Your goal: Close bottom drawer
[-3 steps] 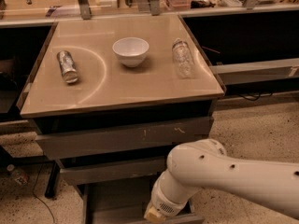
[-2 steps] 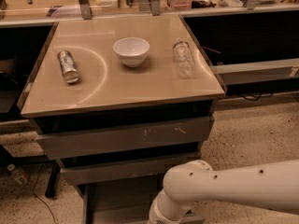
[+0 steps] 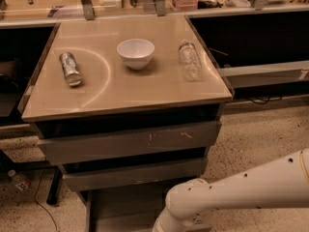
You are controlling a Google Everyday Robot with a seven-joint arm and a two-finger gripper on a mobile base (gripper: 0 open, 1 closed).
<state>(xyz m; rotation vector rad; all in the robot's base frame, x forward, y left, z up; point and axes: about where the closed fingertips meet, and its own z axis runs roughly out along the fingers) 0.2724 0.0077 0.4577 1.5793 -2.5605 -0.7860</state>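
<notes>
The bottom drawer [image 3: 118,207] stands pulled out below the upper drawer fronts [image 3: 130,143] of the cabinet [image 3: 145,93], the white arm [image 3: 241,190] bends down over its right part, and the gripper lies past the picture's lower edge, so its jaws' state cannot be told.

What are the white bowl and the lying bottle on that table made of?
Bowl: opaque, smooth white, so ceramic or plastic. Bottle: see-through, so probably clear plastic. The gripper is out of view, below the bottom edge at the end of the arm.
</notes>
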